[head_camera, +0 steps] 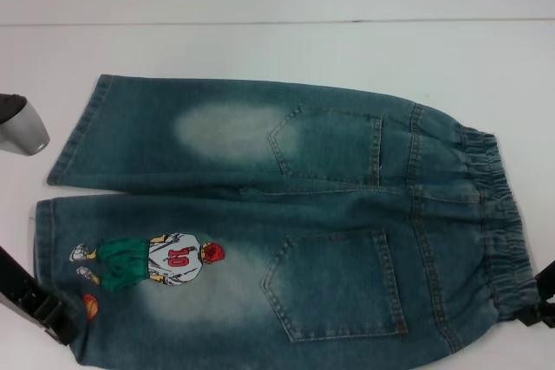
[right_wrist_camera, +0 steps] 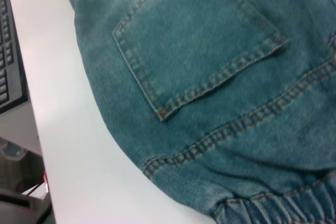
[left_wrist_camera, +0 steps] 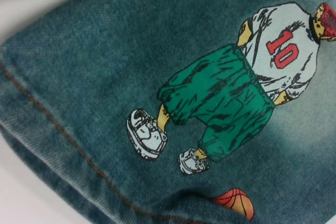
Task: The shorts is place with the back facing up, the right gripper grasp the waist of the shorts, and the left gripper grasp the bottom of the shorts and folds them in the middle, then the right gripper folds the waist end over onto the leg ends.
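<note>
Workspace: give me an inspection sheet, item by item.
Surface: white table, bare around the garment.
Job's things: shorts flat, unfolded, back pockets up; waist toward the robot's right, leg ends toward its left.
Clutter: nothing seen.
Grippers: left gripper holding the near leg hem; right gripper at the waist's near corner, still closing.
Cables: nothing seen.
Surroundings: black keyboard beyond the table edge, in the right wrist view.

Shorts (head_camera: 286, 223) flat on table (head_camera: 277, 49); waist (head_camera: 494, 214) right, leg ends (head_camera: 61, 179) left.
</note>
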Robot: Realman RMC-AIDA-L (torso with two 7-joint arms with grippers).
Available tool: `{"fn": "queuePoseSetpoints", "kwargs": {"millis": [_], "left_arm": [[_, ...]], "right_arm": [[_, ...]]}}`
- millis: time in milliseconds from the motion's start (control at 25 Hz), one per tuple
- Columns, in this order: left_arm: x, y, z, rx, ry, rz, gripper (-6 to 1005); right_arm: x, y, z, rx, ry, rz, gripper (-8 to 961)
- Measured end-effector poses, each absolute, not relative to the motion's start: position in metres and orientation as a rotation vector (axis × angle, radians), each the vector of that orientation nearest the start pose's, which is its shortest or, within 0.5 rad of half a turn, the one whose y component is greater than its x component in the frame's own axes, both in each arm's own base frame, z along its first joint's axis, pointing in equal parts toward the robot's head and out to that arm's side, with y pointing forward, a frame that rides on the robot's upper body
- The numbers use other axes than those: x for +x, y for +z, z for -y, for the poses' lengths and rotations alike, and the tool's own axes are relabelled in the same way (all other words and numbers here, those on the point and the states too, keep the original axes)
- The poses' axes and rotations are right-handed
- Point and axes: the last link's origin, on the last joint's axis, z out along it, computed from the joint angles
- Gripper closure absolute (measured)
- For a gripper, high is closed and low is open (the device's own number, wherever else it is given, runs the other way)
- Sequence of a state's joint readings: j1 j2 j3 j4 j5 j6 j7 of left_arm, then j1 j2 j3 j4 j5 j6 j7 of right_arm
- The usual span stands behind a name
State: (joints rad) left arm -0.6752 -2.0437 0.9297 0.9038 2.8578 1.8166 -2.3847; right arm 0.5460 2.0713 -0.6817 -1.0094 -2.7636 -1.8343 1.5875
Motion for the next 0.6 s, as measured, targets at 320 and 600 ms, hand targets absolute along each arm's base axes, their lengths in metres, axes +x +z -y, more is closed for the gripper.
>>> {"fn": "queuePoseSetpoints", "kwargs": {"millis": [320, 600], "left_arm": [[-0.283, 0.026, -0.317, -2.524, 0.779, 1.587, 948], [-0.27, 0.033, -0.335, -2.522, 0.674, 1.518, 947]], "right_arm": [[0.308, 0.047, -0.294, -2.987, -0.334, -0.735, 840], [0.298, 0.066, -0.292, -2.966, -0.219, -0.682, 897]]}}
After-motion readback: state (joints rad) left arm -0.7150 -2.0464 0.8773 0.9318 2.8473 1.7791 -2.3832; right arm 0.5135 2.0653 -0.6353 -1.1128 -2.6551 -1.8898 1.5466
